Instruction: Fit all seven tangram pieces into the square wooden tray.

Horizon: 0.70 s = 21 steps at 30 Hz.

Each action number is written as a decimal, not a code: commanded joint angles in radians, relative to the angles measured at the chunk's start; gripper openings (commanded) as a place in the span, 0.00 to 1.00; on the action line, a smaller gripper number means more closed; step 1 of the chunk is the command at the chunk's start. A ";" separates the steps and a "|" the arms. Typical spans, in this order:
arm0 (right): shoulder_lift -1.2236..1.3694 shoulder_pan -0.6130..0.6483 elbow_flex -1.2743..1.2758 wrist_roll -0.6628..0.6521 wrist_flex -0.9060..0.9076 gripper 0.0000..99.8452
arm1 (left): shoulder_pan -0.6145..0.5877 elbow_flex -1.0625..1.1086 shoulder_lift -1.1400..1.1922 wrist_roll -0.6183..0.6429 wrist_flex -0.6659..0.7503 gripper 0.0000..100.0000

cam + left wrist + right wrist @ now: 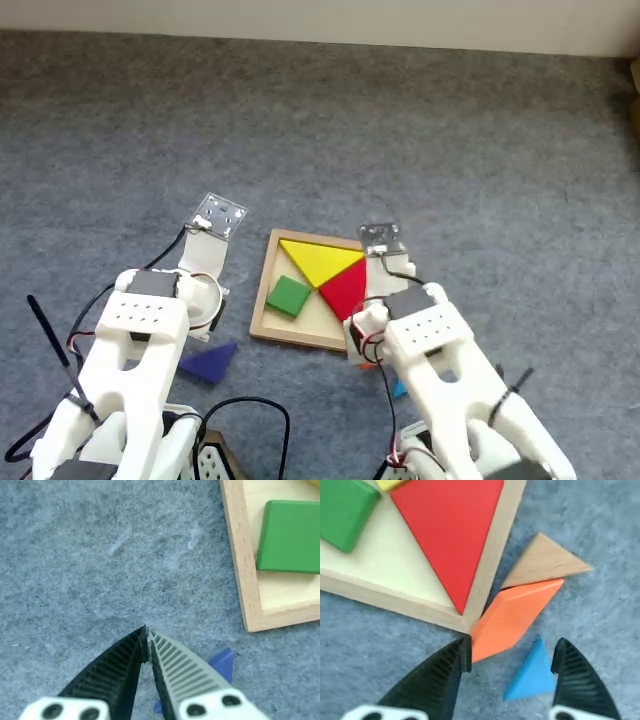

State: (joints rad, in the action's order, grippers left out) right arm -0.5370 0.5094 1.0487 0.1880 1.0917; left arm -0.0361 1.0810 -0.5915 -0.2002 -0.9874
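Grey felt table [450, 150]: a dark blue flat piece [210, 362] lies by the left gripper [146, 642], whose fingers are pressed together above the felt. Next, the square wooden tray [262, 305] holds a green square [289, 296], a yellow triangle [320, 262] and a red triangle [345, 288]. At its corner lie an orange parallelogram [515, 612], a tan wooden triangle [542, 560] and a light blue triangle [532, 675]. The right gripper [514, 645] hangs over them, fingers spread apart.

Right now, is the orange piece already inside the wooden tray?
No, the orange piece lies outside the wooden tray, just off its corner and next to the tan triangle.
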 commanded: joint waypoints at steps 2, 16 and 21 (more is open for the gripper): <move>0.079 -0.024 -0.012 0.009 -0.056 0.26 | -0.015 -0.002 -0.025 0.003 0.011 0.01; 0.119 -0.140 -0.048 -0.112 -0.070 0.08 | -0.015 0.008 -0.025 0.002 0.012 0.01; 0.119 -0.153 -0.180 -0.170 0.077 0.07 | -0.015 0.008 -0.025 0.002 0.012 0.01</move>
State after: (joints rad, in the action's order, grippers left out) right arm -0.4173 0.3682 0.9720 0.0683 1.0948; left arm -0.0361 1.0932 -0.5915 -0.2002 -0.9874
